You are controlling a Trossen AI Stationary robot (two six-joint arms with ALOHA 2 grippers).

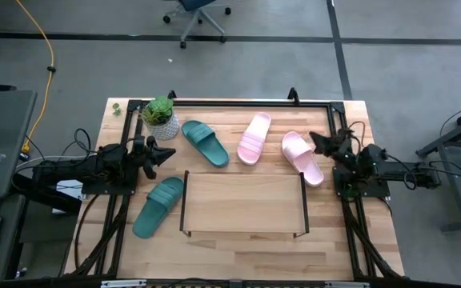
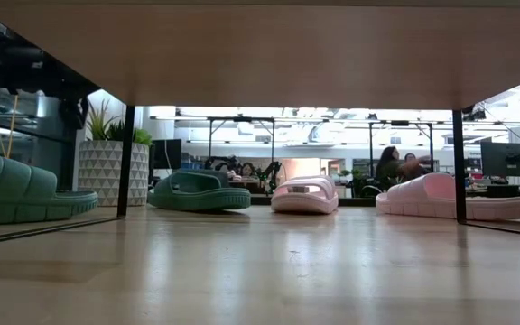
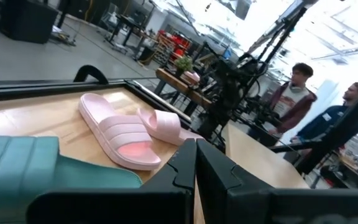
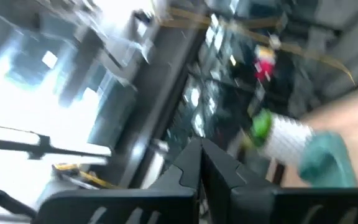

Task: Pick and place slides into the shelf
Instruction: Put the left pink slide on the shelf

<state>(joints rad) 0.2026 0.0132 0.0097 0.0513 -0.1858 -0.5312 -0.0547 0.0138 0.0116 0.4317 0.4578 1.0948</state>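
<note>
No slide shelved yet: four slides (image 1: 205, 142) lie along the desk's far edge and left side, the shelf (image 1: 244, 203) empty mid-desk. My left gripper (image 1: 165, 152) and right gripper (image 1: 317, 142) hover pinched closed, holding nothing; next I must open over one.

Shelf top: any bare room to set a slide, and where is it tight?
The shelf top is bare across its whole width. Also free: the table strip on its near side. Crowded: the far band, with the plant, a teal slide and two pink slides.
</note>
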